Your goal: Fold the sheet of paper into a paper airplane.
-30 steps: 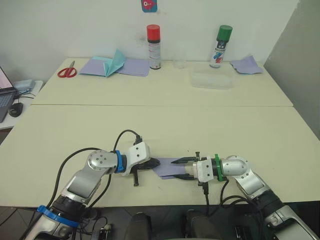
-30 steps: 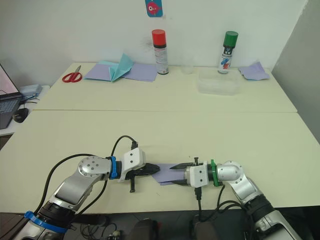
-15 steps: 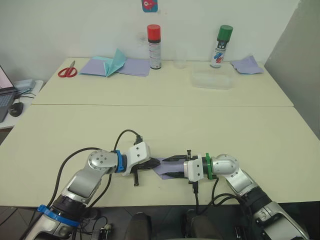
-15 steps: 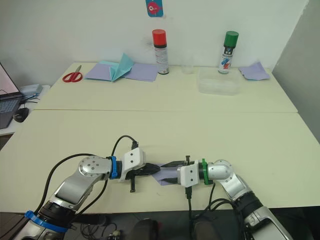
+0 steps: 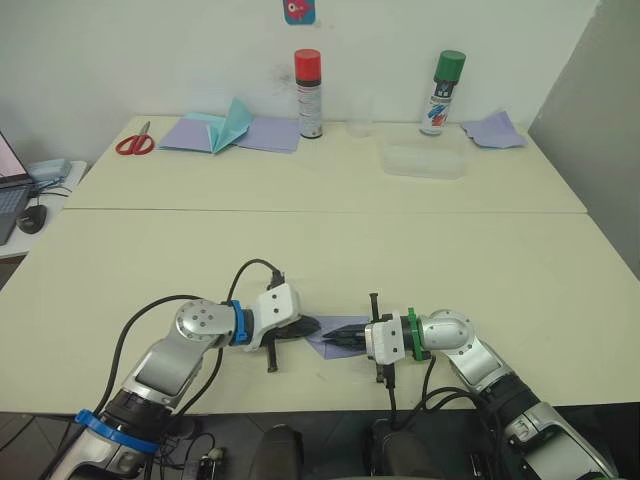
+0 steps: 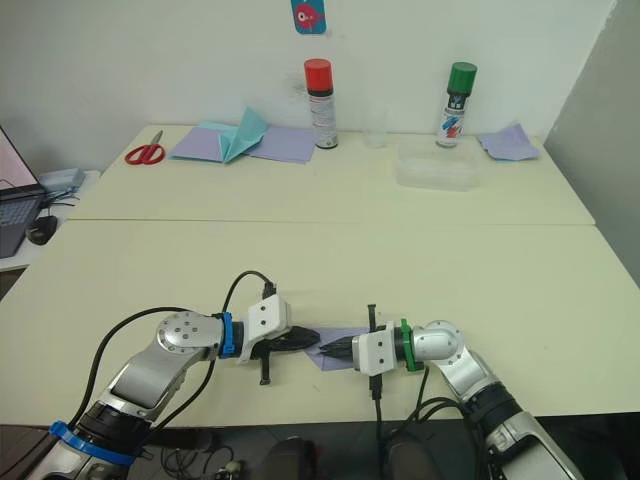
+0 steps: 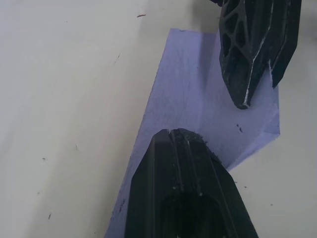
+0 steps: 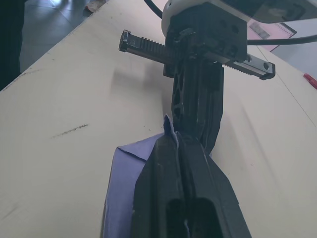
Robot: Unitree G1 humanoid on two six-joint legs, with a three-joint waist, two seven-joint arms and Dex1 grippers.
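Observation:
The sheet of paper (image 5: pixel 322 347) lies flat near the table's front edge as a narrow, folded lilac strip (image 7: pixel 198 89). My left gripper (image 5: pixel 308 326) reaches in from the left, shut, with its tip (image 7: pixel 178 136) resting on top of the paper. My right gripper (image 5: pixel 337 340) comes from the right, also shut, and its tip (image 8: pixel 173 144) lies on the same strip, close to the left gripper's tip. The two grippers point at each other with a small gap between them. The paper's edge is held between the right gripper's fingers. One paper corner (image 8: pixel 168 124) stands up slightly beside the right gripper's tip.
Along the table's far side are red scissors (image 5: pixel 132 142), teal paper on wide lilac sheets (image 5: pixel 225 128), a red-capped spray can (image 5: pixel 307 93), a green-capped can (image 5: pixel 442 92), a clear plastic box (image 5: pixel 423 160) and crumpled lilac paper (image 5: pixel 492 130). A mouse (image 5: pixel 30 218) sits far left.
My right gripper has moved left over the paper and gone from open to shut. The left gripper has stayed in place.

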